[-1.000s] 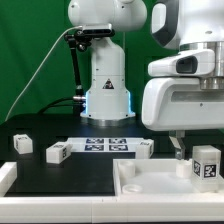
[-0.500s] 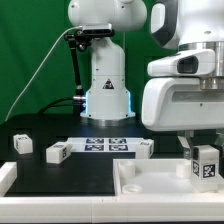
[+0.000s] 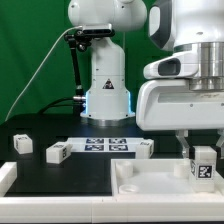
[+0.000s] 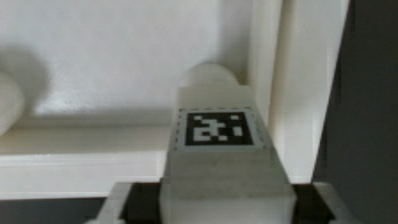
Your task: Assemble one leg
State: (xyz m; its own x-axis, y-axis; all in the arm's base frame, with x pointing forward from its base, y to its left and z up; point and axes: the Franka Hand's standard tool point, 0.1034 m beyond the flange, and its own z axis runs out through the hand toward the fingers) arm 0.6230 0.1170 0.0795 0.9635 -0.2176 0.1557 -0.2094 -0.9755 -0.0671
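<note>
My gripper (image 3: 203,150) is shut on a leg (image 3: 205,166), a small white block with a black-and-white tag, and holds it upright over the right end of the large flat white tabletop piece (image 3: 150,185). In the wrist view the leg (image 4: 221,135) fills the space between my dark fingers (image 4: 146,198), its rounded end pointing at the tabletop's raised rim (image 4: 267,60). Whether the leg touches the tabletop I cannot tell. Other legs lie on the black table at the exterior view's left: one (image 3: 59,152), another (image 3: 21,143), and one (image 3: 145,147) near the middle.
The marker board (image 3: 105,146) lies flat behind the tabletop. The robot base (image 3: 105,85) stands at the back with a black cable (image 3: 40,70) running to it. A white edge piece (image 3: 5,178) sits at the front left.
My gripper has turned in place at the leg.
</note>
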